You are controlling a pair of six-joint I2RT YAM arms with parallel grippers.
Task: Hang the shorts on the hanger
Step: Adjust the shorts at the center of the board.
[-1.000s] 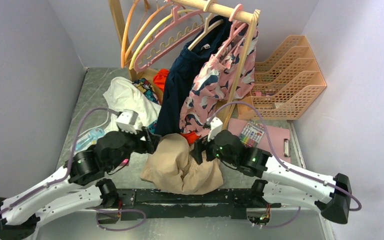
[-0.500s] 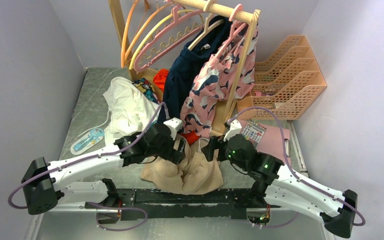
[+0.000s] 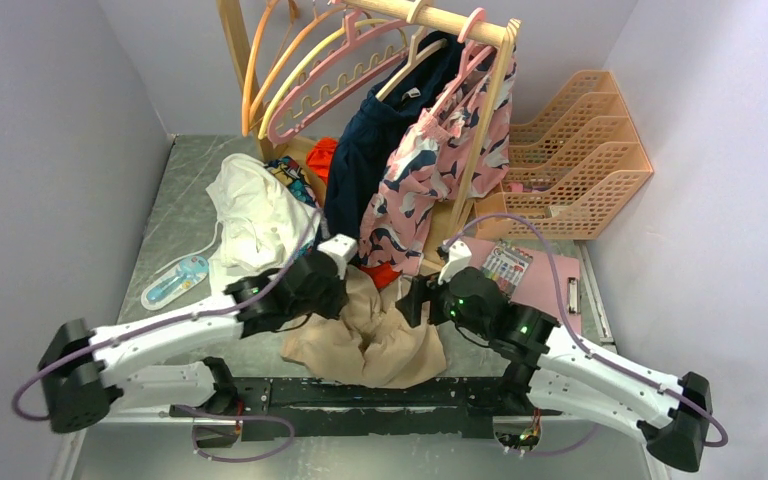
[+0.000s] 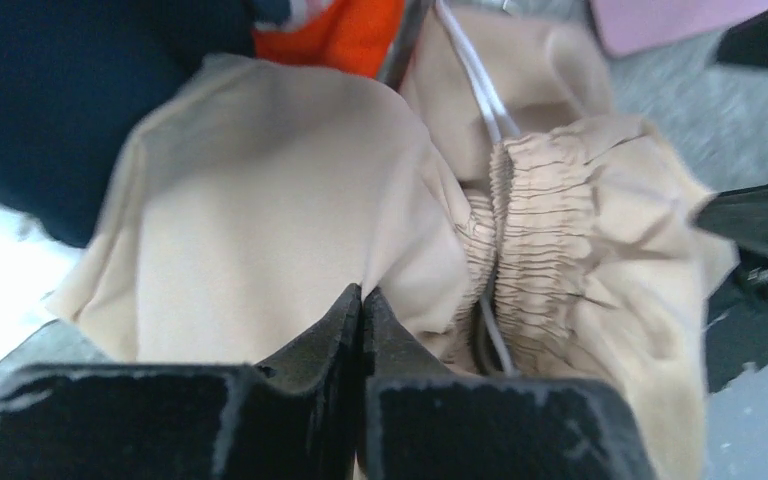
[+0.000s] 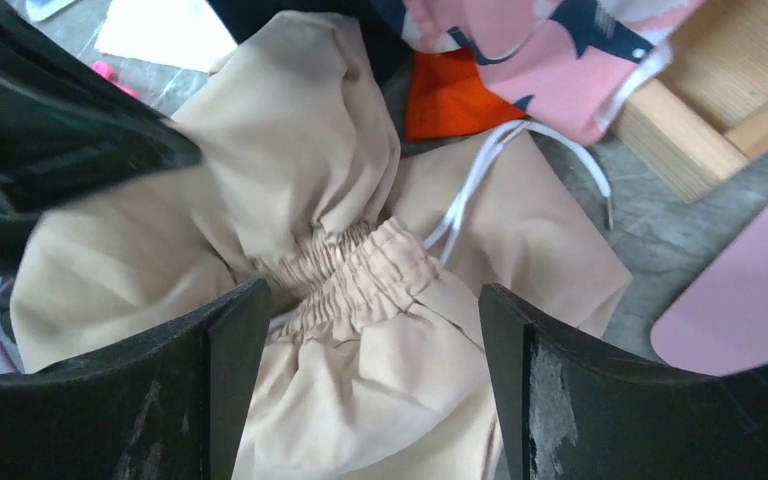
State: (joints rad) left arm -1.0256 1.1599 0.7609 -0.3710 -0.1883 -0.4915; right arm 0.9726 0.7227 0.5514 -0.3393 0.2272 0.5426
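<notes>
– Left gripper (image 3: 352,296), seen from above: where does it sit?
– At the 10 o'clock edge of the crumpled tan fabric shorts (image 3: 375,338). They lie in a heap at the 6 o'clock side of the grey bench (image 3: 185,190). The right gripper (image 3: 412,300) is at the heap's 1 o'clock edge.
– And the wide pink plastic hanger (image 3: 332,85) with the scalloped lower bar?
– Hooked on the wooden rail (image 3: 440,18) at 12 o'clock, well apart from the shorts.
– What does the left wrist camera show?
– The left gripper (image 4: 362,300) has its fingers pressed together, with the tips against a fold of the shorts (image 4: 250,220). Whether cloth is caught between them I cannot tell. The gathered elastic waistband (image 4: 545,210) bunches at 3 o'clock of the tips. The white drawstring (image 4: 470,70) runs up toward 1 o'clock, and a navy blue garment (image 4: 50,90) fills 10 o'clock.
– And the right wrist camera?
– The right gripper (image 5: 370,295) is spread wide, one finger on each side of the waistband (image 5: 360,270), and the shorts (image 5: 300,130) fill the gap. I cannot tell whether the fingers touch the fabric. The drawstring (image 5: 470,180) loops toward 2 o'clock, just beside an orange cloth (image 5: 460,95) and a pink, navy and white patterned garment (image 5: 560,50).
</notes>
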